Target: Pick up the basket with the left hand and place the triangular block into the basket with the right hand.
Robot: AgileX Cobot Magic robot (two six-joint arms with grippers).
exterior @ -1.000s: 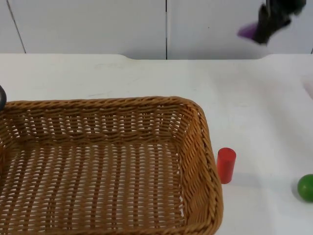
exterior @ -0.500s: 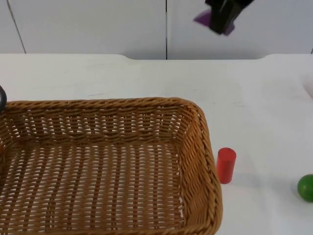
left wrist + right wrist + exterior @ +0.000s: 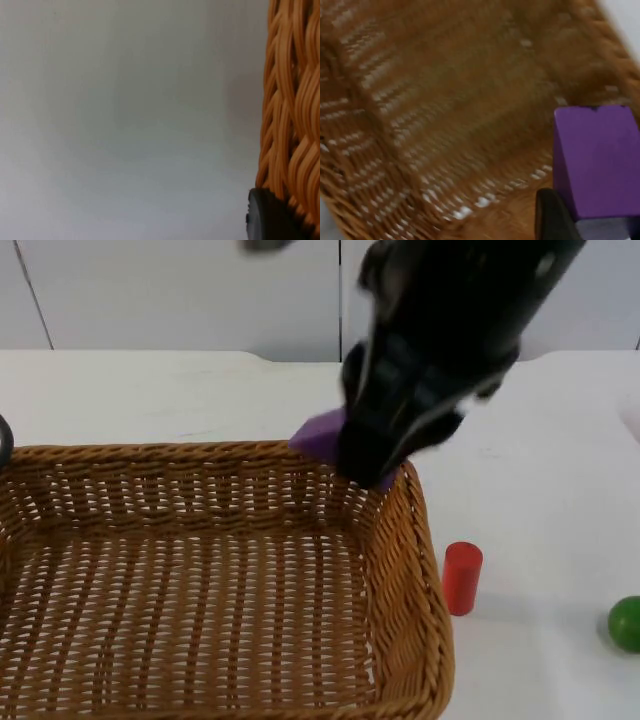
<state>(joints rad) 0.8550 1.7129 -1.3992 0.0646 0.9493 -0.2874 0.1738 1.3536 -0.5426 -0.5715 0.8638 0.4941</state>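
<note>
- Purple triangular block (image 3: 322, 432) — judged a light, rigid painted piece with flat, smooth faces; probably a little slippery, so the sensible hold is across two opposite flat faces, not on the sloped edge; no sign of fragility.
- Right gripper (image 3: 365, 462) has its fingers clamped on the block; in the top view the gripper hangs over the basket's far right corner, the block's purple tip sticking out toward the left of the fingers; in the right wrist view the block (image 3: 596, 160) sits tight against one black fingertip (image 3: 554, 216), a broad flat purple face showing, the woven floor of the basket below it.
- Block is held in the air above the inside of the basket, near the far wall and right wall; whether it touches the weave I cannot tell; it looks clear of it.
- Wicker basket (image 3: 425, 570) — judged light and fairly stiff, the rim a thick braid that gives a firm pinch point; the weave is rough, so little risk of slipping.
- Left gripper (image 3: 272, 220): in the left wrist view a black fingertip lies against the basket's braided wall (image 3: 292, 105), white table behind; fingers judged closed on the rim, holding the basket.
- Bystanders on the table: red cylinder (image 3: 462, 578) standing just right of the basket; green ball (image 3: 626, 623) farther right, well apart.
- Judgement: block is placed for release — opening the fingers here should drop it onto the basket floor; being light, it may bounce or tip on the weave.
</note>
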